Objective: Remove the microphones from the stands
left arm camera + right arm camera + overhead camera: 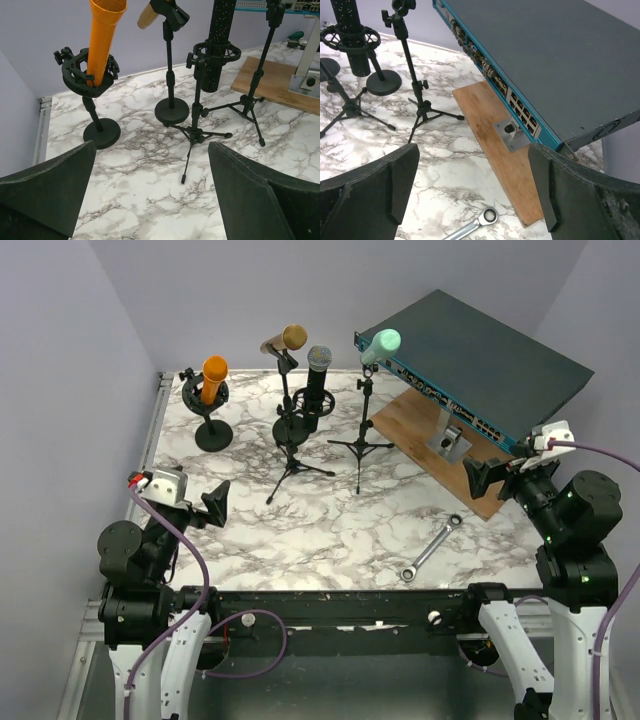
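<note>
Top external: four microphones [215, 375] sat in stands [213, 432] at 12 o'clock, none removed; left gripper [214, 504], right gripper [479, 478] gaped empty.

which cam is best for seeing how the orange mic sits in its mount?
Left wrist. The orange microphone is close and large there, passing down through its shock mount, though its head is cropped at the top edge. Top external shows it whole but small. Right wrist doesn't show it.

The near bench [300, 530] is obstructed only by a wrench [431, 549]; far passage is blocked by microphone stands [213, 436] and, rightward, a rack unit [480, 355].
</note>
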